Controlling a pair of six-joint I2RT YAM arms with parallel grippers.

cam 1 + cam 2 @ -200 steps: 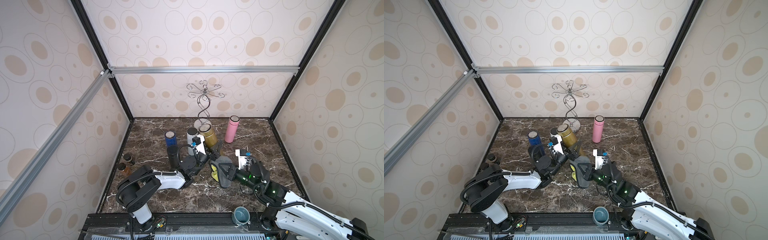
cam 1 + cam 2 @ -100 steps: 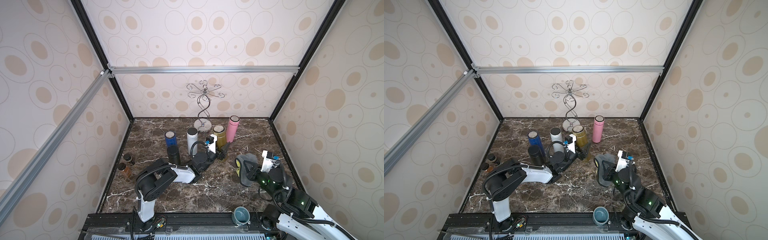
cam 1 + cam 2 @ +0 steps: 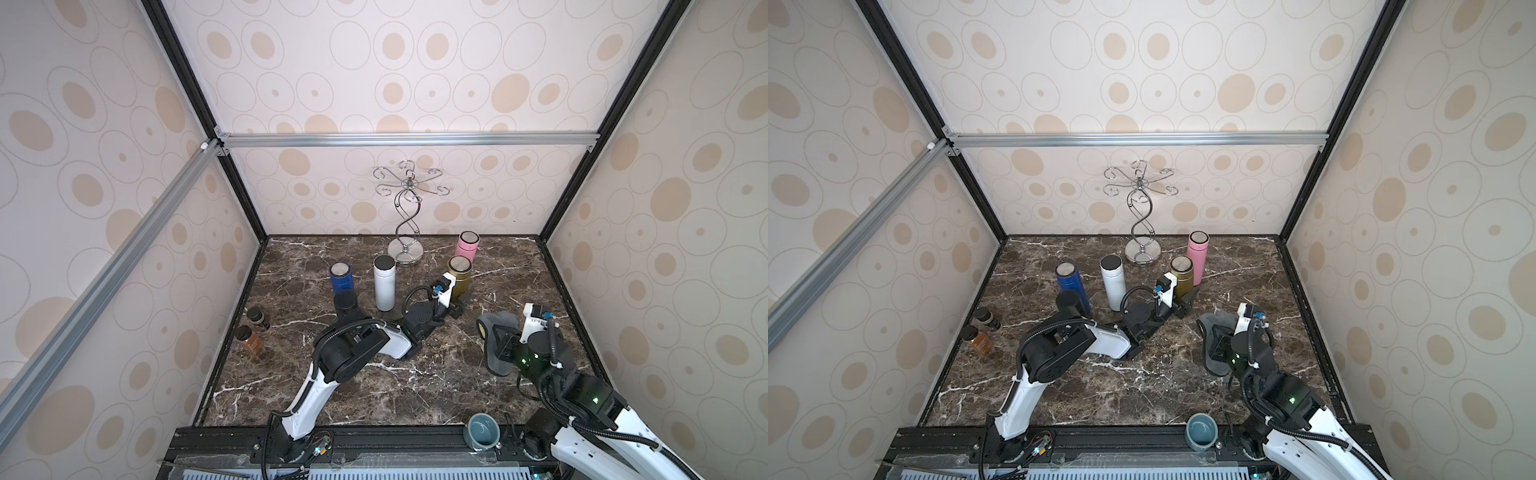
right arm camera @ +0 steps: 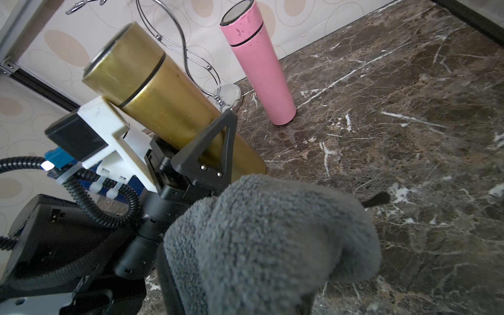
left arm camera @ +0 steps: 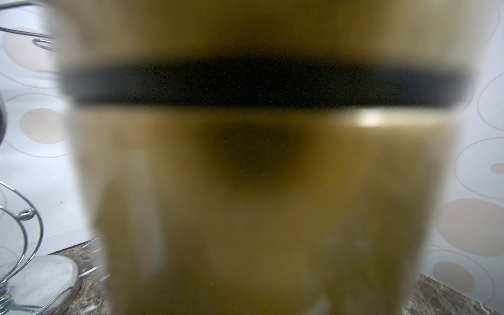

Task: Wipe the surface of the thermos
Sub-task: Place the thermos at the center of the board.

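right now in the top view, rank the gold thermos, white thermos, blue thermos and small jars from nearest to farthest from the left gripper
1. gold thermos: clamped in the left gripper, mid-table.
2. white thermos: stands just to the gripper's left.
3. blue thermos: further left, past the white one.
4. small jars: by the left wall, farthest.

Both arms same build: white shell links, black joint housings. Left arm [image 3: 311,395] rooted at 7 o'clock in a top view, right arm [image 3: 579,448] at 5 o'clock, green LEDs [image 3: 595,400] lit on its joints. Left arm's wrist: white camera bracket [image 4: 109,128], blue plug [image 4: 58,159], black corrugated conduit [image 4: 90,201], white zip ties [image 4: 109,188]. Finger [image 4: 229,147]: black triangular frame, two silver screws [image 4: 203,168].
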